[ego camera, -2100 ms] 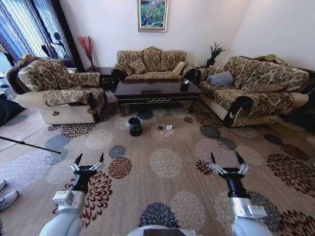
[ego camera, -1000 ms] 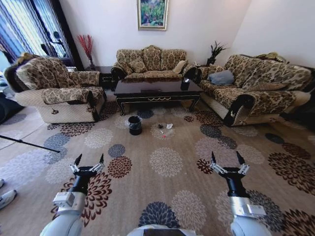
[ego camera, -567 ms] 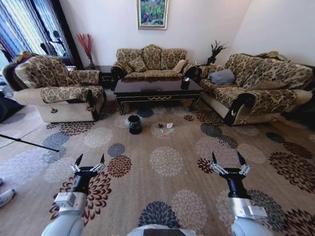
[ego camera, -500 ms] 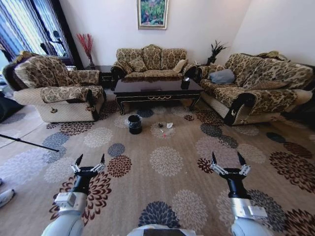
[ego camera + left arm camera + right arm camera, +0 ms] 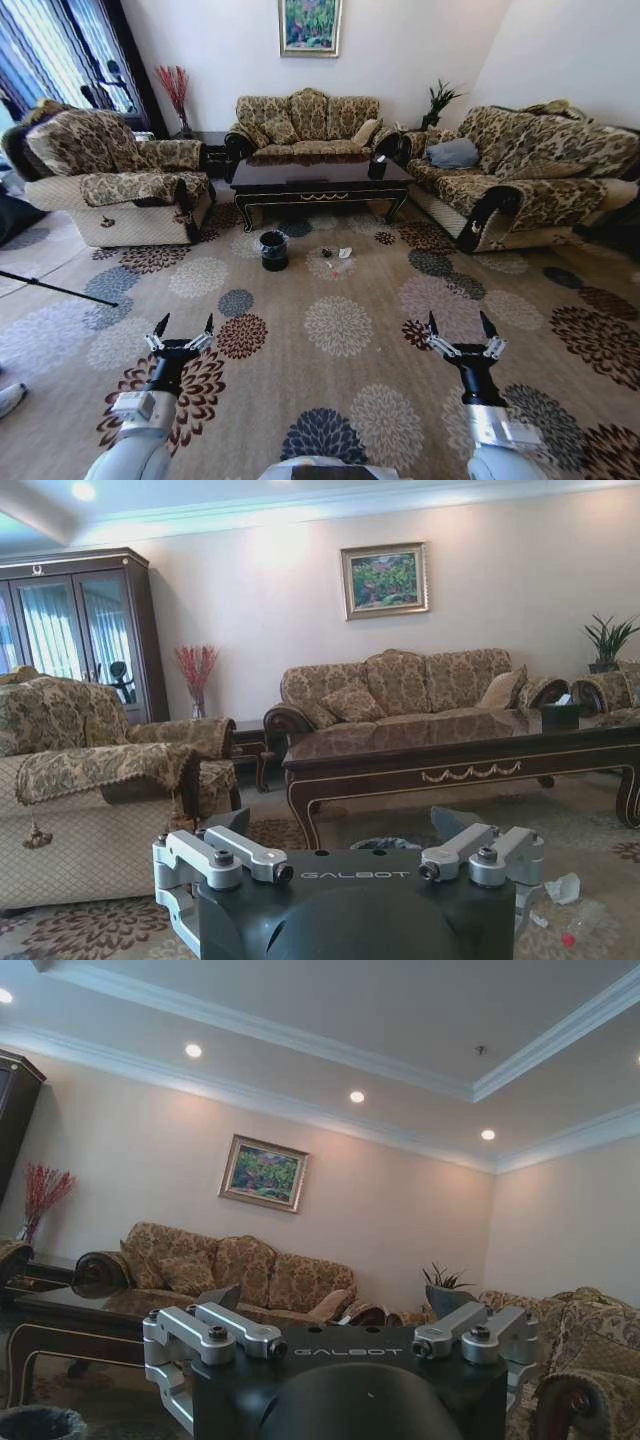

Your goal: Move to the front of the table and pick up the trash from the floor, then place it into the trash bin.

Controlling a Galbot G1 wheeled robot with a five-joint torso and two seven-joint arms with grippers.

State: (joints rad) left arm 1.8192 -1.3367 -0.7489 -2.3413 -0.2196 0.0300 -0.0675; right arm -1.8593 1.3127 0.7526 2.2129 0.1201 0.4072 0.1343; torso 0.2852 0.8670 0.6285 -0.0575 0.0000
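View shift: across the last two seconds the whole head picture slid a little, with the sofas and table sitting slightly higher and nearer than before, so the camera had travelled with the robot; the furniture and scraps kept their places relative to one another.
Arms versus earlier: both arms held the same raised, forward pose as in the earlier frames, with no change in finger spread.
Left gripper (image 5: 182,329): it hung low over the floor at the robot's left front, fingers spread wide apart, with nothing between them.
Right gripper (image 5: 459,328): it hung at the robot's right front, level with the left, fingers likewise splayed wide and holding nothing.
Table (image 5: 318,181): long, low and glossy dark, with gold scroll trim on the apron and curved legs; it stood ahead of the robot between the sofas, well apart from both grippers.
Trash (image 5: 336,259): a few tiny scraps lay loose on the floor just in front of the table, to the right of the bin; a crumpled white piece and a small dark piece could be told apart in the head view, and the left wrist view showed crumpled white paper (image 5: 563,887) with a red bit near it.
Trash bin (image 5: 273,250): small, black and round, with a clear liner at its rim; it stood upright on the floor before the table's left half, near the scraps but not touching them.
Floor (image 5: 340,330): beige carpet with large round flower medallions in brown, blue-grey and cream, stretching from the grippers to the table.
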